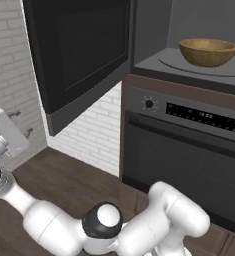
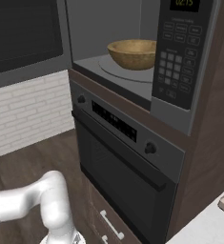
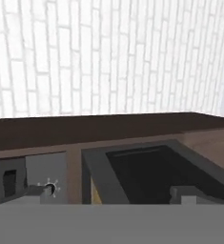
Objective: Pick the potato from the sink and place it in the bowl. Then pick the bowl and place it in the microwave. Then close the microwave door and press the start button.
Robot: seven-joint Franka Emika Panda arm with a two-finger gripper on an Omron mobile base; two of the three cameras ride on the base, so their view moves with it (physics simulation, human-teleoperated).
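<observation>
inside the open microwave, the bowl sits well apart from the gripper.

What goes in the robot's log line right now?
bowl: on microwave turntable | microwave door: open | gripper: open, empty, left of door

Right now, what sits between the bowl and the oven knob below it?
In the left base view, the bowl rests on the round turntable; below come the microwave floor's front edge, a brown strip, then the oven knob.

- My bowl sits upright on the turntable inside the microwave.
- Dark wood floor runs below the brick wall.
</observation>
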